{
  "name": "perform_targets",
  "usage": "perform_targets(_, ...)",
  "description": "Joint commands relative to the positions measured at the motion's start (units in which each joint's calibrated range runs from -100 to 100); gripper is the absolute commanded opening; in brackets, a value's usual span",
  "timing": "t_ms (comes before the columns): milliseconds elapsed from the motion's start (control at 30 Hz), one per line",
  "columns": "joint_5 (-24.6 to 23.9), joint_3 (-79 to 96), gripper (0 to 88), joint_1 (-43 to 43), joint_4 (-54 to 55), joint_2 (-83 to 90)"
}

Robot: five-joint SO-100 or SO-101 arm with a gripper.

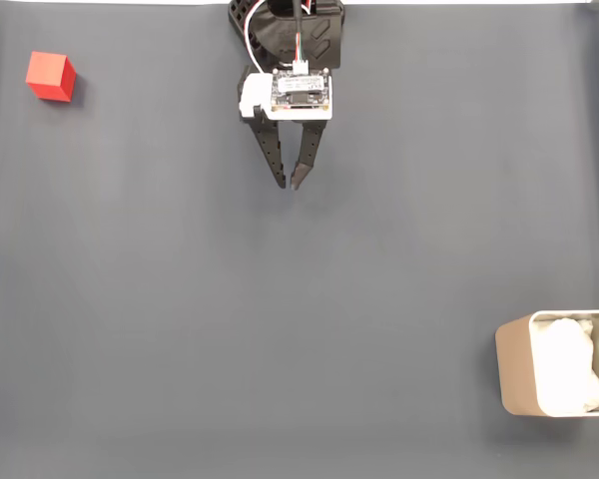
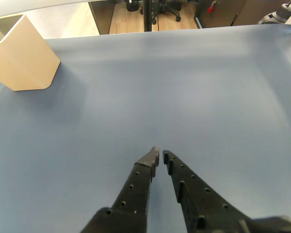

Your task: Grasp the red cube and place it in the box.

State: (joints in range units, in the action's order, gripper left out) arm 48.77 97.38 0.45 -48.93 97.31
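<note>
Near the fixed view's top-left corner, the red cube (image 1: 50, 76) sits ungrasped; the gripper (image 1: 288, 184), jaws nearly closed and empty, is well apart from it, and the box (image 1: 515, 367) awaits.

a dark grey-blue mat (image 1: 280, 329) underneath, an office chair base (image 2: 161, 7) on wood floor beyond it

Grey mat (image 1: 280, 319), wooden floor (image 2: 128, 24), office chair (image 2: 161, 7)

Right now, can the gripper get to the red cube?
Probably yes. The gripper is nearly shut and holds nothing, and bare mat lies between it and the red cube in the fixed view.
</note>
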Motion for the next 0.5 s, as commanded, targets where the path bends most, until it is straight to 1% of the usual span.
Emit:
perform_targets(0, 0.15, -4.40, 0.0, -0.59, 2.53, -2.33)
perform_targets(200, 0.05, -11.52, 0.0, -1.37, 4.66, -7.62)
perform_targets(467, 0.54, -23.29, 0.0, -1.16, 4.83, -16.89)
